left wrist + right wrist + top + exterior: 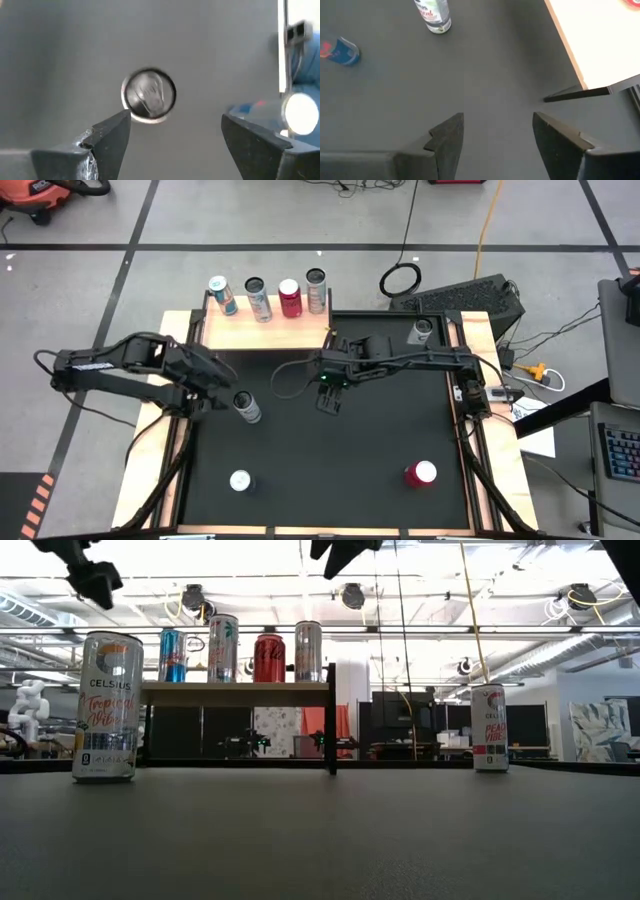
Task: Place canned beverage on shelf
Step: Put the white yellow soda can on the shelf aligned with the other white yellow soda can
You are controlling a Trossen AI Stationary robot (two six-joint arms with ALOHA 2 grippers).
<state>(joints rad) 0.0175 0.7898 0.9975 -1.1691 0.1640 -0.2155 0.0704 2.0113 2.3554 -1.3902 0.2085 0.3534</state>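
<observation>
The left gripper (228,402) is held over the bench (330,470) at its left side, just beside a white can (247,408); its fingers (112,135) are spread wide and nothing is held, the can's top being seen beyond them in the left wrist view. A blue can with a white top (240,480) is stood near the front left. On the shelf (265,333) at the back, four cans are lined up: a blue one (222,296), a pale one (258,300), a red one (290,298) and a silver one (316,290). The right gripper (330,395) is held above the bench just in front of the shelf's right end, fingers (447,137) parted and empty. A red-and-white can (420,473) is stood at the front right.
</observation>
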